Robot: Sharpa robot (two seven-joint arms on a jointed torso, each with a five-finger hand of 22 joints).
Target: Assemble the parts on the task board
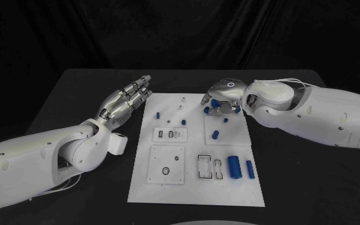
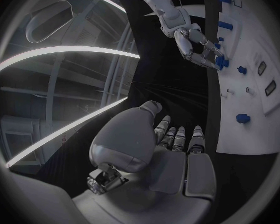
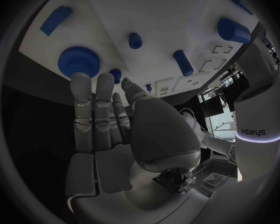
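Task board (image 1: 193, 183): flat white plate, long axis running away from the robot, in the middle of the black table (image 1: 75, 89); matte surface with shallow rectangular recesses and small holes

Gear (image 3: 78, 61): blue toothed wheel, hard moulded look, at the far right part of the task board, just beyond the fingertips of the right hand

Right hand (image 1: 222, 101): silver, over the far right of the task board, palm down; fingers (image 3: 81, 89) extended side by side toward the gear, one tip touching or almost touching its rim; whether anything is held cannot be told

Left hand (image 1: 124, 102): silver, off the left edge of the task board over the table, fingers straight and close together, holding nothing

Key relation: the gear lies straight ahead of the right fingertips, flat on the board with its axis upright; the right hand is by far the nearer, so the coming grasp is judged to be its work

Other parts: blue peg (image 1: 216, 134) standing mid-board right; two blue cylinders (image 1: 234, 168) lying side by side near the right edge, long axes along the board; small blue peg (image 1: 158, 115) near the left edge; smooth rounded shapes

Step in hand: judged to be reaching for the gear, assembly little advanced
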